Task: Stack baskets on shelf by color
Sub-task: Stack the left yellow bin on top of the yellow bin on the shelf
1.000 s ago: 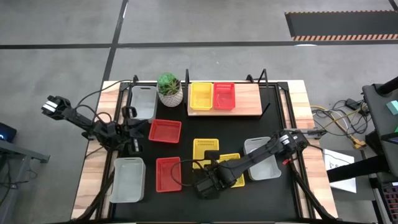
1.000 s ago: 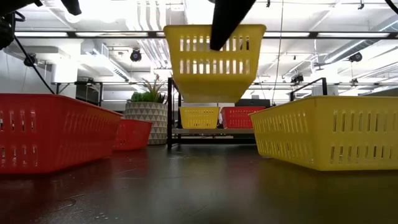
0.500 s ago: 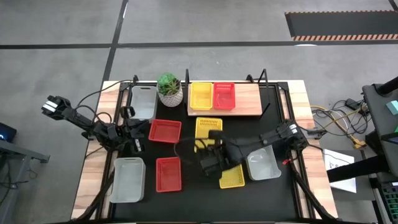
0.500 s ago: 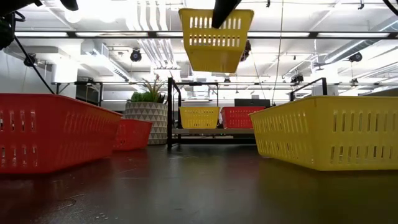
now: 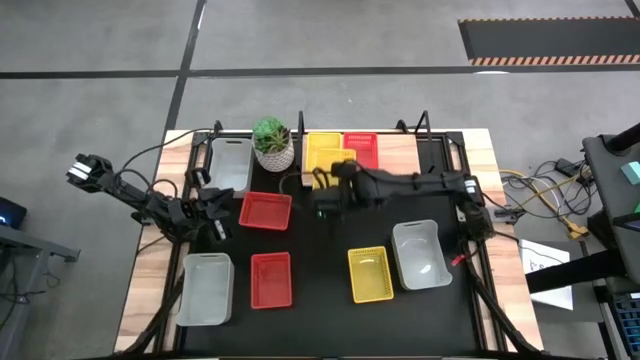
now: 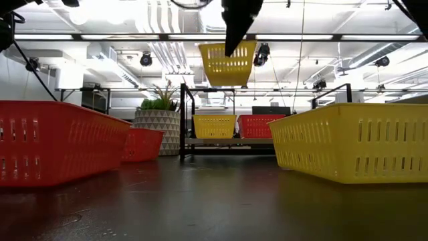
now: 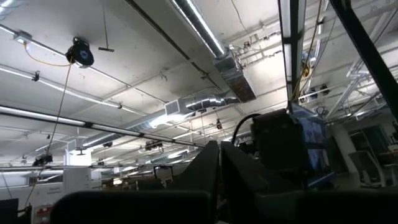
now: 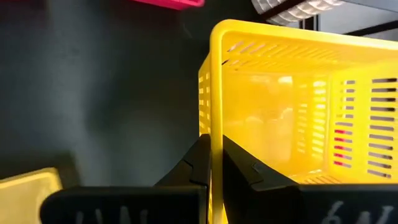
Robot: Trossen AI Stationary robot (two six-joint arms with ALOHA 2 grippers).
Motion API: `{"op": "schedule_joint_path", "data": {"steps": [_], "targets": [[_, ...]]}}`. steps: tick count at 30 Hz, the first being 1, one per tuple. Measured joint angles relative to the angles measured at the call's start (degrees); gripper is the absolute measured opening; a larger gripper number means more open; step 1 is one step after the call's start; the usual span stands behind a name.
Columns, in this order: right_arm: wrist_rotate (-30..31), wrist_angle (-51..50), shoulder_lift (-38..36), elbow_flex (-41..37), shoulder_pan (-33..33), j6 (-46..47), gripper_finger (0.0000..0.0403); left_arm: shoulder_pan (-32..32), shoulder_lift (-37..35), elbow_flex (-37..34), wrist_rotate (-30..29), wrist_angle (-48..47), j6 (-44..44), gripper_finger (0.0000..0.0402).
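Left arm: dark, slender jointed links, black cables trailing along it, boxy grey-and-black housing at its outer end. Right arm: matching black links with bulkier joint housings and a cable running along it. Right gripper: two flat, tapering matte-black fingers on a broad black base bar.

bright ceiling strip lights | glossy tabletop reflections | close foreground blurred

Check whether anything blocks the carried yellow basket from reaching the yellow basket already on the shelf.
Nothing visible does. The right pincer holds the yellow basket in the air above the shelf, over the shelved yellow basket, with open space between them.
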Motion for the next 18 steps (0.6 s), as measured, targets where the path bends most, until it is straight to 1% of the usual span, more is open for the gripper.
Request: {"op": "schedule_joint_path", "data": {"steps": [4, 11, 18], "targets": [[-0.85, 1.34, 0.11, 0.00, -4.16, -4.18, 0.0012, 0.00, 0.02, 0.00, -0.84, 0.01, 0.93, 0.0002], [-10.14, 6.78, 0.13, -0.22, -11.21, -9.99, 0.0012, 0.00, 0.18, 0.00, -2.05, 0.05, 1.34, 0.0002], [-15.19, 13.16, 0.15, -2.22, -16.43, -15.09, 0.0012, 0.00, 0.16, 0.00, -2.05, -0.07, 1.34, 0.0002]]}}
